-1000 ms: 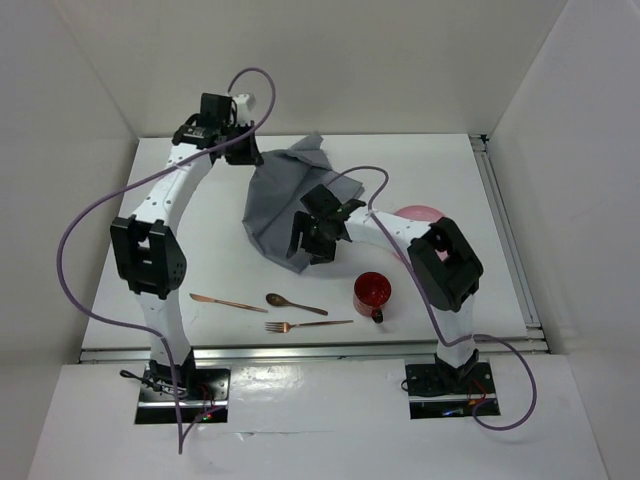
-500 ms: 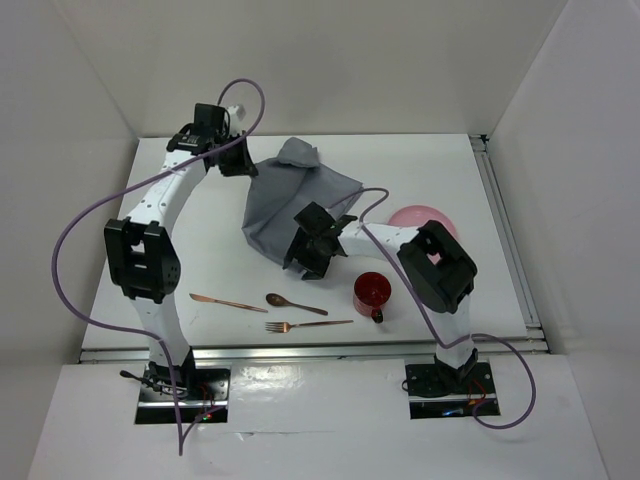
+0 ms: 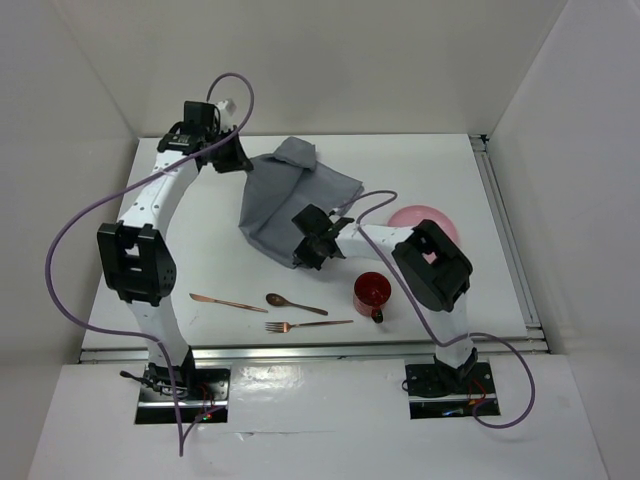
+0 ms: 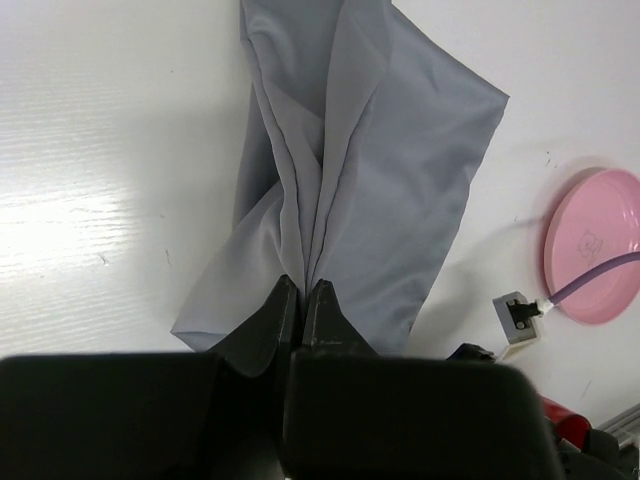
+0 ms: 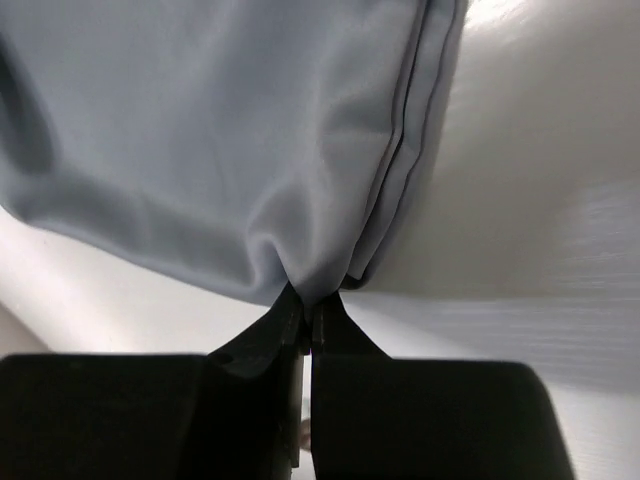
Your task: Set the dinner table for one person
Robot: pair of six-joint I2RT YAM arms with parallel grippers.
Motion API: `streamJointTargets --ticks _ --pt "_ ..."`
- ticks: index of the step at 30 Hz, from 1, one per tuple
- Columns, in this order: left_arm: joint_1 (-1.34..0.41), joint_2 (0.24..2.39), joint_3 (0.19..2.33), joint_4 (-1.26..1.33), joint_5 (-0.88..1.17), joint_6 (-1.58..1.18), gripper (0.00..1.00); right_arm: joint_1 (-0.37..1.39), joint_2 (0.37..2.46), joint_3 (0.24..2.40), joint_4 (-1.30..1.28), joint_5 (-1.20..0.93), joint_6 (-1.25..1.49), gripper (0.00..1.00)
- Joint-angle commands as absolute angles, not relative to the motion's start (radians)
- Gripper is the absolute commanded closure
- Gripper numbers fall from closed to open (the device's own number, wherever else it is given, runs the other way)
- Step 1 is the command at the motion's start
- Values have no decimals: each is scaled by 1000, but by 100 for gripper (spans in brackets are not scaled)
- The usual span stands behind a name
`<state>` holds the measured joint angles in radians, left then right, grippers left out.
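Observation:
A grey cloth mat (image 3: 290,195) lies rumpled on the white dinner table (image 3: 440,165). My left gripper (image 3: 243,162) is shut on the mat's far left corner, and the cloth (image 4: 370,180) fans away from my left gripper (image 4: 303,288) in folds. My right gripper (image 3: 303,255) is shut on the mat's near edge; my right gripper (image 5: 307,300) pinches a bunched hem of the mat (image 5: 220,150). Near the front lie a knife (image 3: 227,302), a spoon (image 3: 294,304) and a fork (image 3: 308,325). A red mug (image 3: 373,294) stands by the right arm. A pink plate (image 3: 425,220) sits at the right, partly hidden.
Purple cables loop from both arms over the table. A metal rail (image 3: 508,240) runs along the table's right edge. White walls close in on three sides. The pink plate (image 4: 592,245) also shows at the right of the left wrist view.
My right gripper dropped onto the mat's near edge and shut on it. My left gripper moved left with the mat's corner, and the cloth spread flatter.

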<state>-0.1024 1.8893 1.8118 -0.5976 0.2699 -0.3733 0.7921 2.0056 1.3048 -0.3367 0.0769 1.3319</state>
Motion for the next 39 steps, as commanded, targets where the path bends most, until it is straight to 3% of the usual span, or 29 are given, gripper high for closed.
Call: streamJointTargets --ticks 1,4,9,13,17,20,23,29,34,36,39 --pt "-71 1842 1831 -577 296 -400 100 781 1984 1350 -397 202 1330 100" --pt "-6 1842 1882 -617 325 -454 100 714 1878 1326 -411 224 1240 100" --pt "126 1778 1833 -545 549 -627 100 568 1677 1338 -407 173 956 100" --pt "186 1653 1718 -532 626 -692 100 552 1527 1338 -431 233 806 100" --pt "161 1434 1392 -493 580 -722 100 563 1427 1299 -517 265 796 100" --pt "161 1352 1321 -474 580 -738 100 572 1345 1264 -535 275 787 100" --pt "161 1397 1470 -528 543 -715 100 572 1318 1290 -488 296 749 100" --pt "161 1682 1814 -574 632 -787 100 474 1485 1492 -401 224 608 100" --pt "170 2012 2299 -621 786 -787 100 279 1728 1817 -385 112 580 100" --pt "181 2113 2403 -605 840 -822 100 236 1799 1982 -406 84 580 100" --pt "190 2097 2372 -481 890 -831 100 212 1850 2045 -382 63 580 100"
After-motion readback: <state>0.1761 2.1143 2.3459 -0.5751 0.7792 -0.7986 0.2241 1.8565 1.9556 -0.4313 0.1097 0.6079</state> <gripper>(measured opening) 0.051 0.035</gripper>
